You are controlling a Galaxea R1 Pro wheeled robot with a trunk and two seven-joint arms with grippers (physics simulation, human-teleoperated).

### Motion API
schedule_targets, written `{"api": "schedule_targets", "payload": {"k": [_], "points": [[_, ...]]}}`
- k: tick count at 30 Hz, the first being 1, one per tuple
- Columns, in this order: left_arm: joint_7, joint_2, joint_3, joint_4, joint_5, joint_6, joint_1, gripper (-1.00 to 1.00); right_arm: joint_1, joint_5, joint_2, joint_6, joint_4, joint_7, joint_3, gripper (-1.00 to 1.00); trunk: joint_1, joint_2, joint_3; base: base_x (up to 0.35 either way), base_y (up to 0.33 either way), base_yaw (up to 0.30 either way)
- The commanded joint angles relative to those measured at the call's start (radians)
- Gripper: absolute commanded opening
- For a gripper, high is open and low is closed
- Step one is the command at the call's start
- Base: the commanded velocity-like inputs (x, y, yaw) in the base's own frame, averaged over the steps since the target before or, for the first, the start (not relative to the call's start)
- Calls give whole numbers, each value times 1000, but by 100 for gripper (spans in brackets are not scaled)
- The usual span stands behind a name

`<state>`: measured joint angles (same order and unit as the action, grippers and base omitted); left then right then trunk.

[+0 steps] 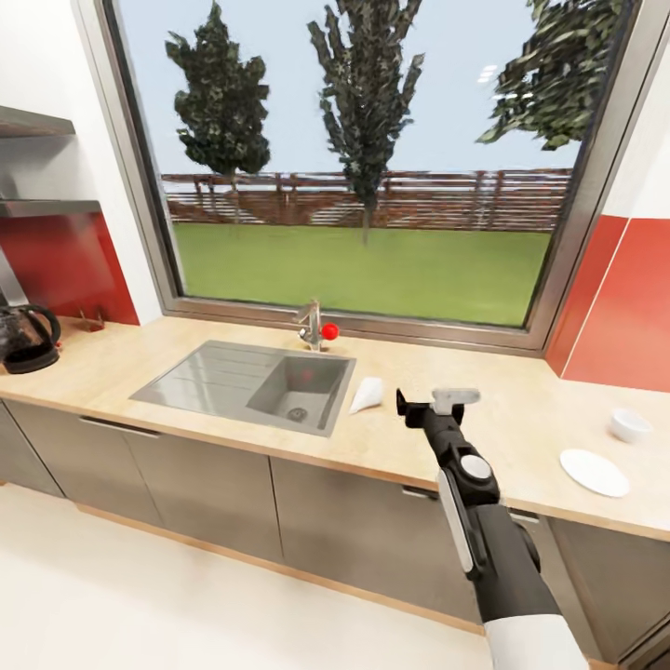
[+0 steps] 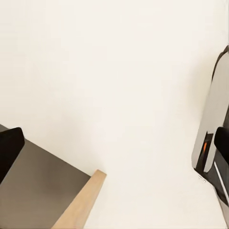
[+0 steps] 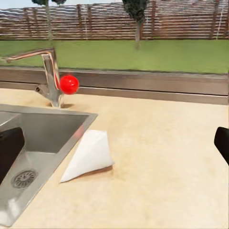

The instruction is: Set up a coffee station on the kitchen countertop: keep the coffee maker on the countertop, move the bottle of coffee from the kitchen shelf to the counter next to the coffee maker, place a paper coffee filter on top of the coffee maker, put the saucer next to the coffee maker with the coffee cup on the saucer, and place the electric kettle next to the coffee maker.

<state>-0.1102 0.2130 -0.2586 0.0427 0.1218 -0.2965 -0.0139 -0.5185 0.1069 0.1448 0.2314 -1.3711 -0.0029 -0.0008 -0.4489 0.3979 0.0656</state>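
Note:
A white paper coffee filter (image 1: 366, 395) lies on its side on the beige countertop (image 1: 521, 419), just right of the sink; the right wrist view shows this cone-shaped filter (image 3: 90, 155) close ahead. My right gripper (image 1: 430, 402) hovers open over the counter a little right of the filter, its fingers (image 3: 10, 148) spread wide with nothing between them. At the counter's right end stand a white coffee cup (image 1: 631, 425) and a white saucer (image 1: 595, 472), apart from each other. A dark pot-shaped appliance with a handle (image 1: 26, 340) sits at the far left. My left gripper (image 2: 114, 148) hangs open over the floor.
A steel sink (image 1: 247, 381) with a faucet (image 1: 310, 326) and a red knob (image 1: 329, 330) is set in the counter under a large window. Grey shelves (image 1: 42, 207) hang at the left. Grey cabinets (image 1: 214, 493) stand below, and a wooden baseboard (image 2: 81, 202) meets the white floor.

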Motion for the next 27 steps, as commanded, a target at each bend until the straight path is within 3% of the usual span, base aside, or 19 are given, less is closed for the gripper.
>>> {"api": "schedule_targets", "payload": {"k": [1, 5, 15, 19, 24, 27], "points": [[-5, 0, -6, 4, 11, -1, -1, 100, -32, 11, -1, 11, 30, 0, -1, 100, -1, 2, 2, 306, 0, 0], [-8, -3, -9, 3, 9, 56, 0, 100, -93, 12, -7, 16, 109, 6, -5, 100, -1, 2, 2, 324, 0, 0], [-8, -3, -8, -1, 11, 104, -1, 100, -110, 11, -55, 17, 172, 12, -1, 100, -1, 2, 2, 336, 0, 0], [-7, -2, -4, 0, 11, 105, -1, 100, -110, 10, -59, 16, 191, 12, 0, 100, -1, 2, 2, 337, 0, 0], [-7, -8, -7, -12, 8, 109, -8, 100, -109, 4, -35, 19, 166, 2, -28, 100, -1, 2, 2, 309, 0, 0], [-7, -8, -8, -13, 8, 110, -8, 100, -109, 4, -48, 19, 165, 8, -45, 100, -1, 2, 2, 332, 0, 0]]}}
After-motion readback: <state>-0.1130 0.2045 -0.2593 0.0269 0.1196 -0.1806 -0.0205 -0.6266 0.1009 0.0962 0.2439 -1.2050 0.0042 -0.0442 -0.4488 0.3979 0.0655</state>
